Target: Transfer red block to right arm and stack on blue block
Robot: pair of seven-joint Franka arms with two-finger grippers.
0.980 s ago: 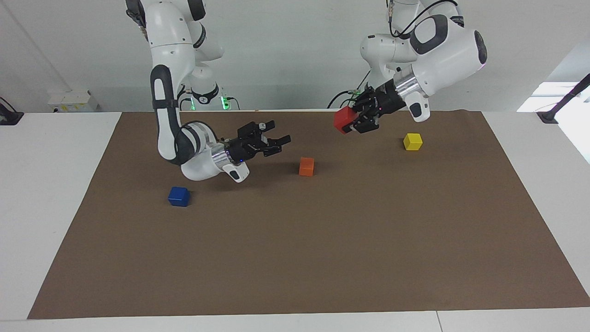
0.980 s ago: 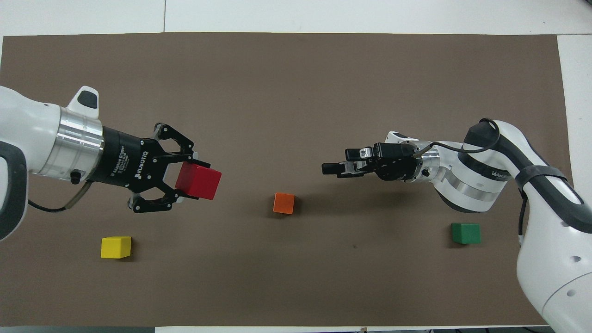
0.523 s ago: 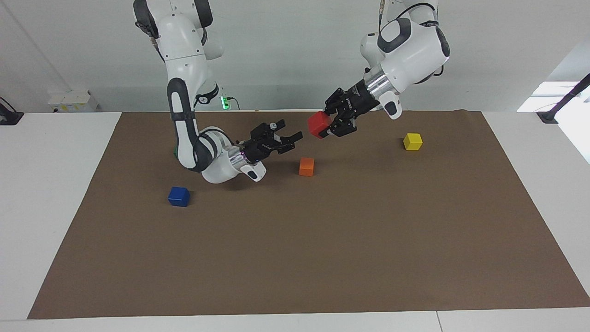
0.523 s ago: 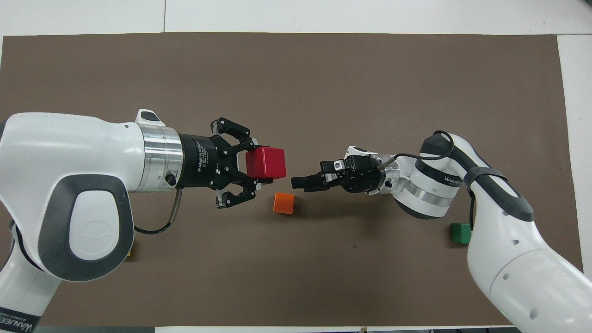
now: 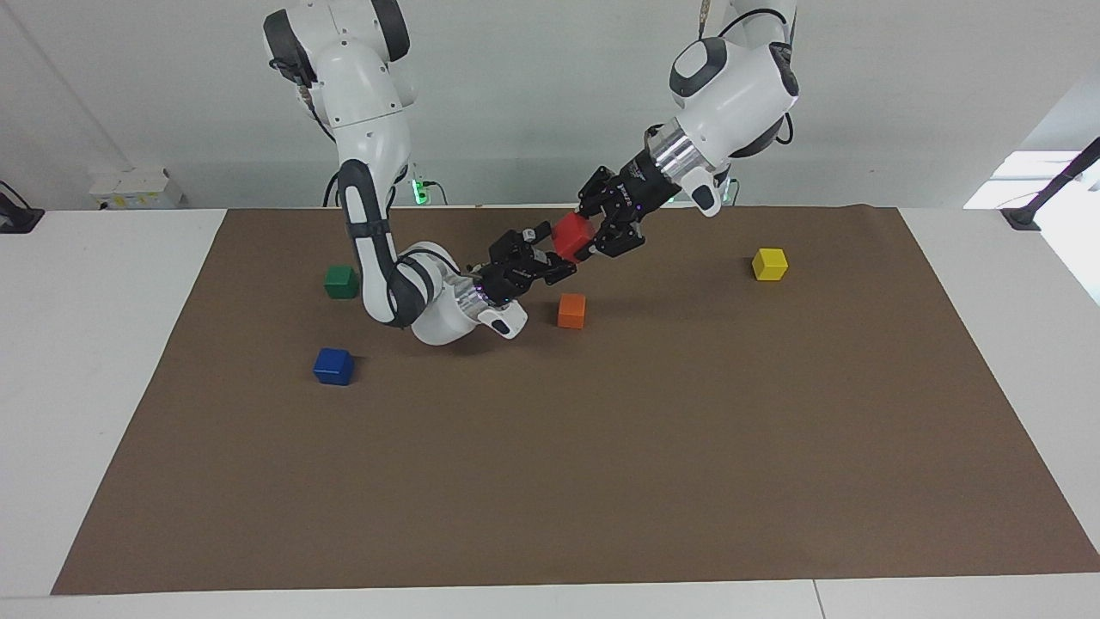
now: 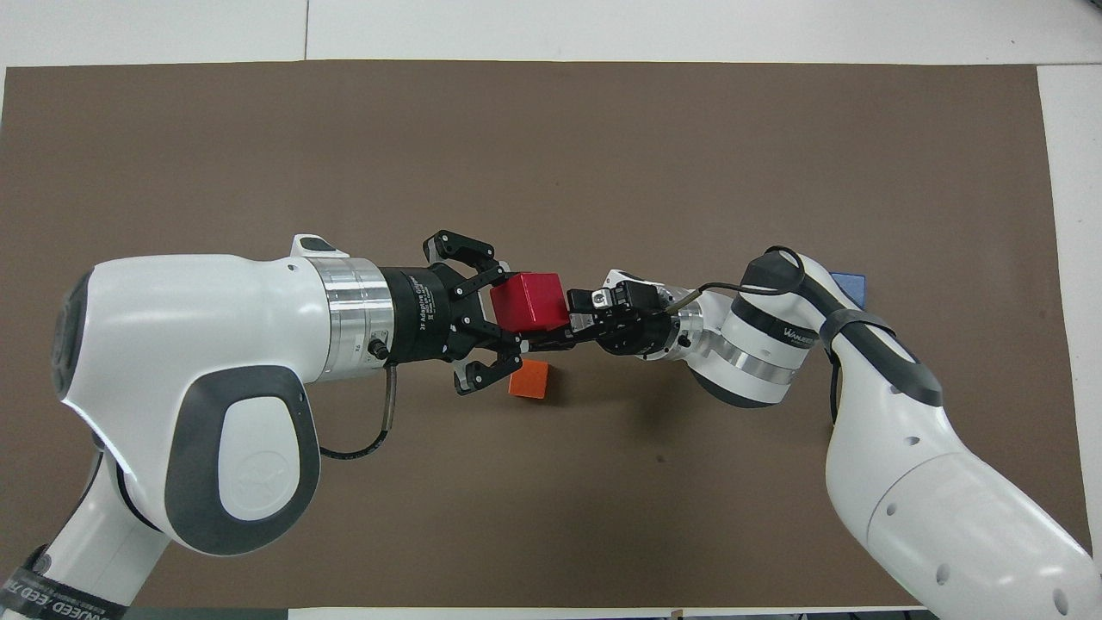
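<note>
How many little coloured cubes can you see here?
5. A small red cube held up between the two grippers, an orange cube on the mat below it, a yellow cube toward the left arm's end, and green and blue cubes toward the right arm's end.

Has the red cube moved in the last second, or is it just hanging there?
Yes. The red block, held by the left gripper, has travelled toward the right arm's end, from near the yellow cube to above the orange cube.

The two claws meet over the orange block point(image 5: 571, 310). The brown surface point(image 5: 601, 464) farther from the robots lies open.
</note>
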